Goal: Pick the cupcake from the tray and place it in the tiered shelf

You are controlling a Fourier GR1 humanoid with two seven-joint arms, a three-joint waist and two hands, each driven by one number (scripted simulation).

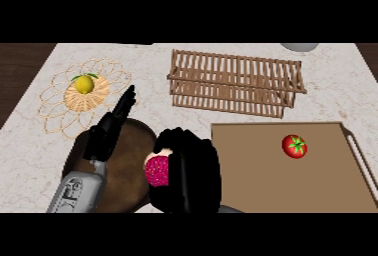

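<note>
The cupcake (156, 171), with pink frosting and a pale base, shows at the left side of my right hand (190, 172), whose fingers curl round it and hide most of it. Hand and cupcake are over the right part of a dark brown round tray (131, 136). My left hand (111, 128) lies over the tray's left side, fingers straight and pointing to the far side, holding nothing. The wooden slatted tiered shelf (235, 83) stands at the back of the counter, beyond my right hand and apart from it.
A brown rectangular board (258, 165) with a red tomato (294, 146) lies right of my right hand. At the back left, a yellow lemon (85, 84) rests on a woven mat (59, 107). A grey object (299, 47) shows at the top right edge.
</note>
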